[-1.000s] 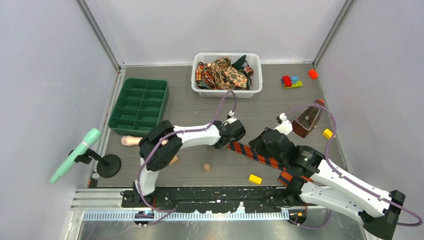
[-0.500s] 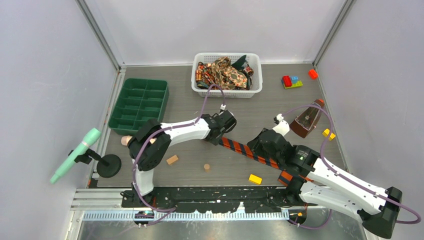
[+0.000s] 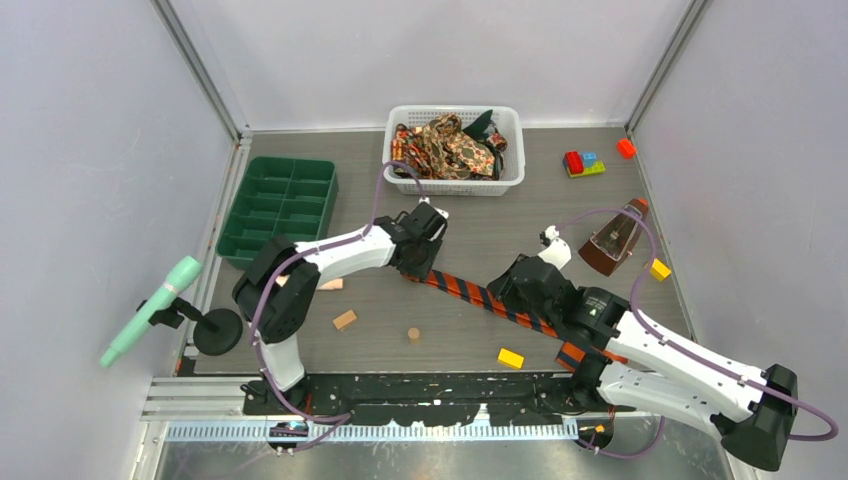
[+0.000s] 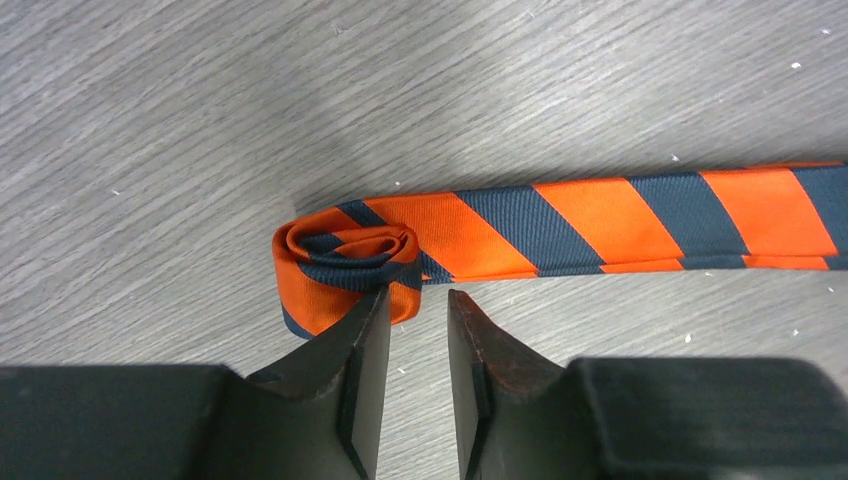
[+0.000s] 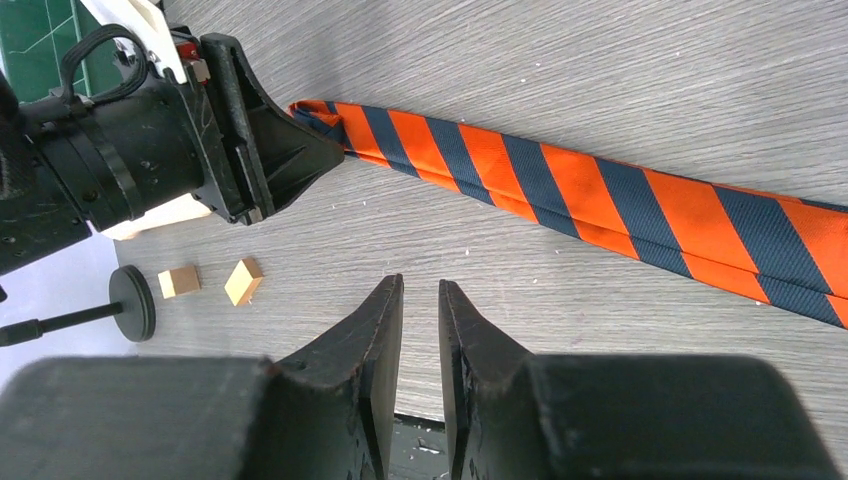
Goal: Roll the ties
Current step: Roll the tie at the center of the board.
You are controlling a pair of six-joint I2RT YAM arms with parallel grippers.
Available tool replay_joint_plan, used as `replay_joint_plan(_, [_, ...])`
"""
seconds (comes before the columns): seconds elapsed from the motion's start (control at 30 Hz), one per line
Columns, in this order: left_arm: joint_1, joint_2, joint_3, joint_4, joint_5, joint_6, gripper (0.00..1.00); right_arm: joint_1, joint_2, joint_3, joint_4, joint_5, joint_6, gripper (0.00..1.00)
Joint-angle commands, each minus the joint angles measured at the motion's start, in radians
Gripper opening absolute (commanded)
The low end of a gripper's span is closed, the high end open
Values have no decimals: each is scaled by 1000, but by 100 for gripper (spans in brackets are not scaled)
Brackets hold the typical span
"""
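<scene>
Diagonally across the grey wood-grain tabletop (image 3: 480, 225) lies the orange-and-navy striped fabric tie (image 3: 480, 295), its rolled end far-left. The left arm (image 3: 345, 252) is nearer, jaws slightly parted and empty, with the roll (image 4: 345, 250) just ahead. The right arm (image 3: 660, 350) holds its jaws likewise, beside the flat length.

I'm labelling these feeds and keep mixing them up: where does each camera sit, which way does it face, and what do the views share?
Top external: fixed above and behind the bases, looking down on the table; both arms show whole, left gripper and right gripper along the striped tie.
Left wrist: on that wrist, looking down past the left fingers at the tie's rolled end.
Right wrist: faces the left gripper past the right fingers; wooden blocks beyond.
Shared: all three show the striped tie.
</scene>
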Motion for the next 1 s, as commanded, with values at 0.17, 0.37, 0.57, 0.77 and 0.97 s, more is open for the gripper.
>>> replay_joint_plan(0.17, [62, -90, -41, 66, 170, -41, 24, -1, 42, -18, 82, -6, 19, 26])
replay_joint_plan(0.37, [101, -100, -64, 98, 254, -57, 24, -1, 96, -19, 129, -28, 16, 32])
replay_joint_plan(0.57, [124, -103, -83, 119, 301, -66, 15, -1, 177, -17, 227, -54, 11, 32])
replay_joint_plan(0.77, [138, -110, -83, 127, 325, -67, 4, -1, 277, 8, 300, -77, -1, 30])
replay_joint_plan(0.97, [151, -118, -80, 124, 336, -62, 0, -1, 353, 29, 350, -79, -12, 28])
